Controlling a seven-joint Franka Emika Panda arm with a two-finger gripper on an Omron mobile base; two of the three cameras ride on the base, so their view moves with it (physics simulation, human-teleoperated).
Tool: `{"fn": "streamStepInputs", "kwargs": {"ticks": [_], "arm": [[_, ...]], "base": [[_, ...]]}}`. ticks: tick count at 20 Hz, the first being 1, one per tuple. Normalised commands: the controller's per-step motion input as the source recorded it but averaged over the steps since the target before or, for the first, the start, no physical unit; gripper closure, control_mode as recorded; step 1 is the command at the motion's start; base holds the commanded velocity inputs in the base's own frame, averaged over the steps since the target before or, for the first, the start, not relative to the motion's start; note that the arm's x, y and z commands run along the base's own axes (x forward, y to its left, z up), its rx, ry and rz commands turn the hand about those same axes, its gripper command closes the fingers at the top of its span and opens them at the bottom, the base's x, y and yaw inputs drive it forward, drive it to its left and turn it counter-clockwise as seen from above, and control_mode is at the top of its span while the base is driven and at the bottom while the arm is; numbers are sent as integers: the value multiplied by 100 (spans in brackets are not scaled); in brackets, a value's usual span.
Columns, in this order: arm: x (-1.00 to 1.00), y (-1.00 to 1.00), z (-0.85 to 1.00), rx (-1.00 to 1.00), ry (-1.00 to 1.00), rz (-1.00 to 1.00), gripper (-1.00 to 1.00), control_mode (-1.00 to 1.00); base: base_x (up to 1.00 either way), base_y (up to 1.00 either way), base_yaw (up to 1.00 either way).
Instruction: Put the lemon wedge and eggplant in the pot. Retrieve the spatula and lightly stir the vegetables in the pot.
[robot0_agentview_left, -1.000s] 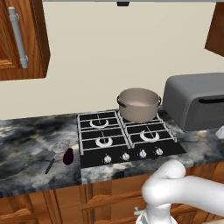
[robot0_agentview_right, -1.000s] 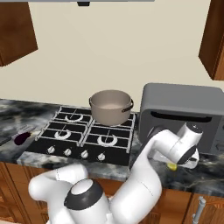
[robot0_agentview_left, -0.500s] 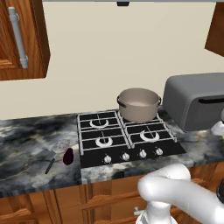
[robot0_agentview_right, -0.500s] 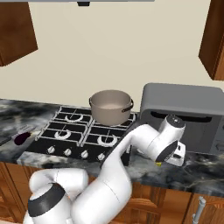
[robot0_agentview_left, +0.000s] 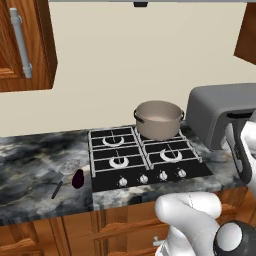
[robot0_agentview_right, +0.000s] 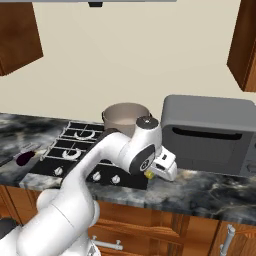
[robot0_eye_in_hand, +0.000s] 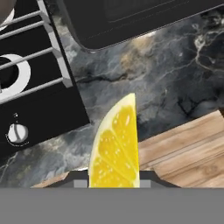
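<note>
Hand view: your gripper (robot0_eye_in_hand: 114, 186) pinches the lemon wedge (robot0_eye_in_hand: 116, 146). It has swung left off the counter since a second ago; pot (robot0_agentview_right: 126, 117) at 11 o'clock is next.

Bright yellow lemon wedge (robot0_eye_in_hand: 116, 148), dark grey marbled worktop (robot0_eye_in_hand: 166, 78), taupe pot (robot0_agentview_left: 158, 119), near-black purple eggplant (robot0_agentview_left: 78, 178), black stove (robot0_agentview_left: 145, 160).

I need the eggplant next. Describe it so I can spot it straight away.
Start at the black four-burner stove set in the dark marbled counter. Just off its left edge lies a small, glossy, dark purple egg-shaped eggplant. The slim grey-headed spatula beside it is flat and long; the eggplant is rounded.
</note>
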Motion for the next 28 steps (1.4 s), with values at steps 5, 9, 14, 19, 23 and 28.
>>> {"fn": "streamStepInputs", "kwargs": {"ticks": [5,9,14,19,23,28], "arm": [[2,82,39,-2,0,-3,100,-100],[4,87,23,-2,0,0,100,-100],[31,72,22,-1,-1,0,100,-100],[36,43,35,0,-10,3,100,-100],[54,37,35,0,-3,3,100,-100],[63,28,35,0,0,2,100,-100]], "base": [[0,0,0],[0,0,0],[0,0,0],[0,0,0],[0,0,0],[0,0,0]]}}
